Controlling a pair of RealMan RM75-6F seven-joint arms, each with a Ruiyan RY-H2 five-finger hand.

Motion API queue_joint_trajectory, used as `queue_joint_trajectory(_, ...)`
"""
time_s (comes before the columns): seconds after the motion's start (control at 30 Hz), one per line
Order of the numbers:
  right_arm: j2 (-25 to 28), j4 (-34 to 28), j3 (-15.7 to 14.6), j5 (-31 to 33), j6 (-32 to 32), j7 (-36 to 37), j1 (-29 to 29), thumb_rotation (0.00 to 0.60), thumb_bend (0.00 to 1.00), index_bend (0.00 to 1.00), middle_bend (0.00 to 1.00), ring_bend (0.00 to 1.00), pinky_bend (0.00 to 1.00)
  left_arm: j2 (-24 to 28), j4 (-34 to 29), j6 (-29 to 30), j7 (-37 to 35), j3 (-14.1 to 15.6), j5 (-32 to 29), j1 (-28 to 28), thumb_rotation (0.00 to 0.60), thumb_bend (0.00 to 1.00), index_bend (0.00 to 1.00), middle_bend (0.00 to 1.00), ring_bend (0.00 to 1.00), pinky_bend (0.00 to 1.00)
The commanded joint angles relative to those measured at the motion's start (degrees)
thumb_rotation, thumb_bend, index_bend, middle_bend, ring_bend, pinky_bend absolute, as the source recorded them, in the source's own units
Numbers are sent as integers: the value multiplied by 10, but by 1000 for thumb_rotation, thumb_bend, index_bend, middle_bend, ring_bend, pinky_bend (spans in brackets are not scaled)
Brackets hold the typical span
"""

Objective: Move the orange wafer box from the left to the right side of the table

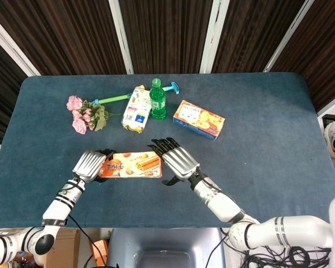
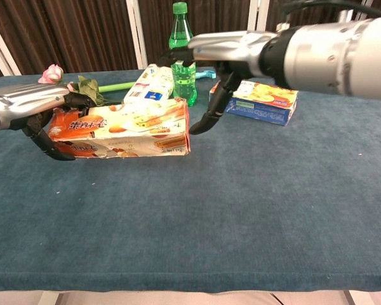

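At the lower left of the head view we see our left robot hand [image 1: 90, 166] gripping the left end of the orange wafer box [image 1: 131, 166], fingers wrapped around that end. In the chest view the same left robot hand [image 2: 32, 105] sits at the left edge of the frame, and the orange wafer box [image 2: 124, 130] appears lifted off the blue counter [image 2: 241, 216], held roughly level. The box lies lengthwise just left of centre in the head view, near the front edge of the counter [image 1: 257, 128].

Moving right, our right robot hand [image 1: 178, 161] is just beside the right end of the box, holding nothing, fingers spread apart and reaching over that end; we cannot tell whether they touch it. In the chest view the right robot hand [image 2: 223, 57] hovers above and just right of the box's right end.

Across the upper middle of the head view lie pink flowers [image 1: 81, 113], a white snack bag [image 1: 135, 109], a green bottle [image 1: 157, 99] standing upright just beside the bag, and a blue and orange box [image 1: 199, 119] to the right.
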Motion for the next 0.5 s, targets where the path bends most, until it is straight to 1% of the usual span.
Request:
queue_joint_trajectory(0.03, -50, 37, 1, 45, 10, -20, 35, 600, 74, 0, 0, 0, 0, 2, -3, 2, 3, 0, -2, -2, 600, 219, 646, 760, 750, 795)
queue_joint_trajectory(0.2, -92, 75, 2, 56, 28, -33, 58, 600, 74, 0, 0, 0, 0, 8, -17, 10, 8, 3, 0, -3, 600, 219, 646, 760, 750, 795)
queue_joint_trajectory(0.37, -120, 109, -2, 84, 39, -49, 75, 600, 74, 0, 0, 0, 0, 15, -33, 22, 13, 6, 5, -1, 600, 218, 647, 760, 750, 795)
queue_joint_trajectory(0.43, -130, 120, -1, 85, 40, -44, 77, 600, 74, 0, 7, 0, 0, 16, -37, 23, 16, 8, 6, -1, 600, 218, 647, 760, 750, 796)
queue_joint_trajectory(0.47, -135, 126, 0, 83, 40, -39, 77, 600, 74, 1, 32, 4, 19, 17, -39, 25, 17, 10, 6, 0, 600, 218, 648, 760, 750, 796)
queue_joint_trajectory(0.5, -137, 130, 1, 81, 40, -34, 77, 600, 74, 42, 99, 53, 97, 18, -40, 26, 19, 10, 6, 0, 600, 218, 648, 760, 750, 796)
